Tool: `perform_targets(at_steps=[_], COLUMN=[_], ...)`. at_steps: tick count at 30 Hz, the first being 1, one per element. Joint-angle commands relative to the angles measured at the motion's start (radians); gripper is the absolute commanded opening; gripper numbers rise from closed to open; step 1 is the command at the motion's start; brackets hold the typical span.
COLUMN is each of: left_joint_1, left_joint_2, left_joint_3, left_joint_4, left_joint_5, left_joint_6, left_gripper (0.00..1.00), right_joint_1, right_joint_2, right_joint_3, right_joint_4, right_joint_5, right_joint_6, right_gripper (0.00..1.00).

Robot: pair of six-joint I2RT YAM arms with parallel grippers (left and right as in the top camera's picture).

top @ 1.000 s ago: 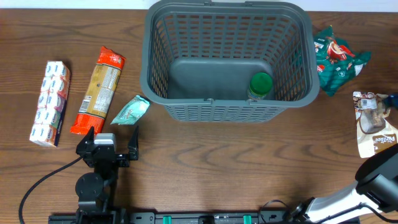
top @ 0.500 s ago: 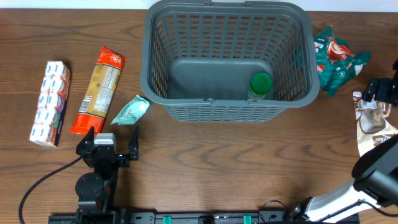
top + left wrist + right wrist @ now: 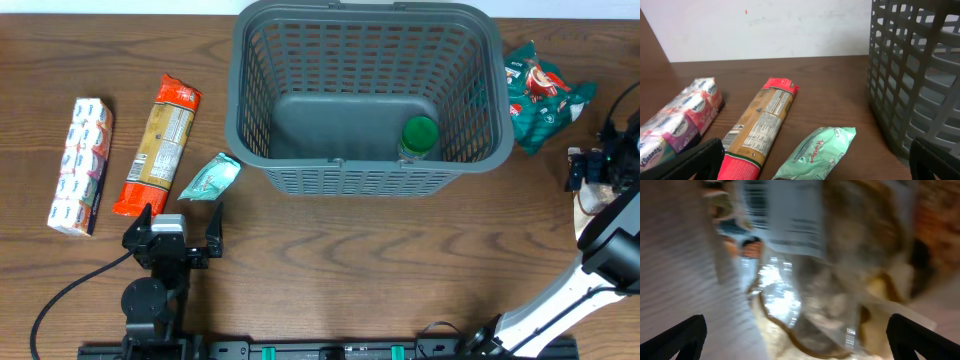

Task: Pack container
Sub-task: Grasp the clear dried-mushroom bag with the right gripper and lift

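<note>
Meanwhile the right end effector had swung down over the brown snack pouch at three o'clock of the basket, jaws wide, seemingly ready to grasp it.

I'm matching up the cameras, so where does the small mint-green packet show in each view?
Overhead: mint-green packet left of centre, beside the basket's near-left corner.
Left wrist: bottom centre, basket wall at right.
Right wrist: not in it.
Shared landmark: the orange pasta pack to its left.
</note>
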Motion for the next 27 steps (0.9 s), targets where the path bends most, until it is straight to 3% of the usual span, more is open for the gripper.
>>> perform_targets(at_steps=[1, 20, 22, 27], left_joint_1=[0.005, 0.005, 0.005, 0.005], left_joint_2=[-0.006, -0.006, -0.006, -0.006], left_joint_3=[-0.029, -0.029, -0.029, -0.029], left_joint_4=[-0.011, -0.011, -0.011, -0.011], left_joint_5=[-0.005, -0.005, -0.005, -0.005], left_joint_6=[0.014, 0.014, 0.014, 0.014], left_gripper=[0.99, 0.99, 0.99, 0.99], right_joint_1=[-0.015, -0.134, -0.139, -0.127], right_joint_2=[-0.005, -0.003, -0.003, -0.003], right_joint_3=[0.017, -0.025, -0.051, -0.107], right_joint_4=[0.001, 0.104, 0.128, 0.172], right_joint_5=[0.034, -0.190, -0.209, -0.216], right_joint_6=[0.021, 0.097, 0.104, 0.103], right_gripper=[1.00, 0.98, 0.92, 0.65])
